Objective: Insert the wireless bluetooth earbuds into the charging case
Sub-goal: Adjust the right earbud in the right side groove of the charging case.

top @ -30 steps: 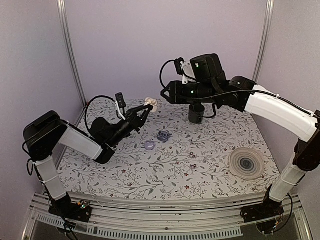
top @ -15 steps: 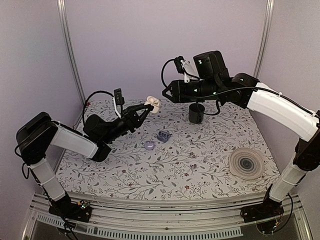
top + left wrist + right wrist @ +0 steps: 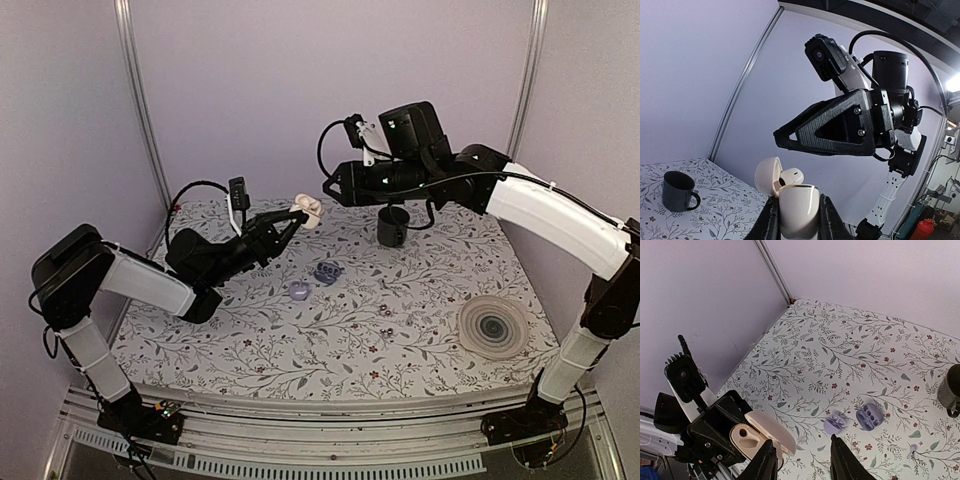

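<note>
- Lilac walls all round; floral-print desk (image 3: 400, 330) below, w/ dark mug (image 3: 392, 228) at the far side.
- Cream-white glossy clamshell charging case (image 3: 306, 209) is up in the air over the middle of the desk, slightly left of centre, lid open. It's clamped in left hand (image 3: 291, 223), fingers shut on its lower shell, one per flank.
- White earbud (image 3: 791, 176) sits in one socket; the other socket looks vacant in the right wrist view.
- Right hand (image 3: 329, 187) hangs just beside the case, not touching afaict. Fingers are part-open, nothing seen between them.
- Small blue-grey socketed shell (image 3: 327, 271) and lilac piece (image 3: 299, 290) lie mid-desk, near each other. Can't tell if they're a 2nd case.
- Handling, my guess: case is light, stiff plastic, smooth so prob. slippery. Rounded shell could squirt out if squeezed off-centre.
- Best hold: lower shell across the flanks, as now. Keep off lid + hinge, prob. the weak spot, and leave sockets unobstructed.
</note>
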Controlling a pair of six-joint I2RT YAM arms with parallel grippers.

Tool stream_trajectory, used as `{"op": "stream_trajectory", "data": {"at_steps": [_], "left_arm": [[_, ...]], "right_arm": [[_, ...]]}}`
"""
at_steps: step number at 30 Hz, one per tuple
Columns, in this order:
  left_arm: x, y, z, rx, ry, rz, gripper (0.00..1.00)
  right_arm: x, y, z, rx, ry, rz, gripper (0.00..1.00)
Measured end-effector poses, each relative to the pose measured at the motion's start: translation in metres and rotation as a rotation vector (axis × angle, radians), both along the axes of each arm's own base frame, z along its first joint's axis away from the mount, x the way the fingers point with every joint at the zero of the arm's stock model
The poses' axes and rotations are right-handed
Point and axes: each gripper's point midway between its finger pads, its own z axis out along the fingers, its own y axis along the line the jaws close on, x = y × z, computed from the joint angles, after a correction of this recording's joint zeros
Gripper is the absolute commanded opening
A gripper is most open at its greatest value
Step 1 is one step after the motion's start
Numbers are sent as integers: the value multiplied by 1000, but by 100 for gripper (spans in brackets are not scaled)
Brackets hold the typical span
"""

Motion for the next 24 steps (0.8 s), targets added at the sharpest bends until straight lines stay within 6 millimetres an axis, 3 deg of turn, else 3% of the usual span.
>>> {"op": "stream_trajectory", "data": {"at_steps": [11,24], "left_arm": [[-1,-1,3,-2,-9,-11,0],[-2,-2,6,-8,-14,-13,0]], "right_arm": [[10,4,-21,-47,11,-30,38],[5,7,-23,-61,3,-32,38]]}}
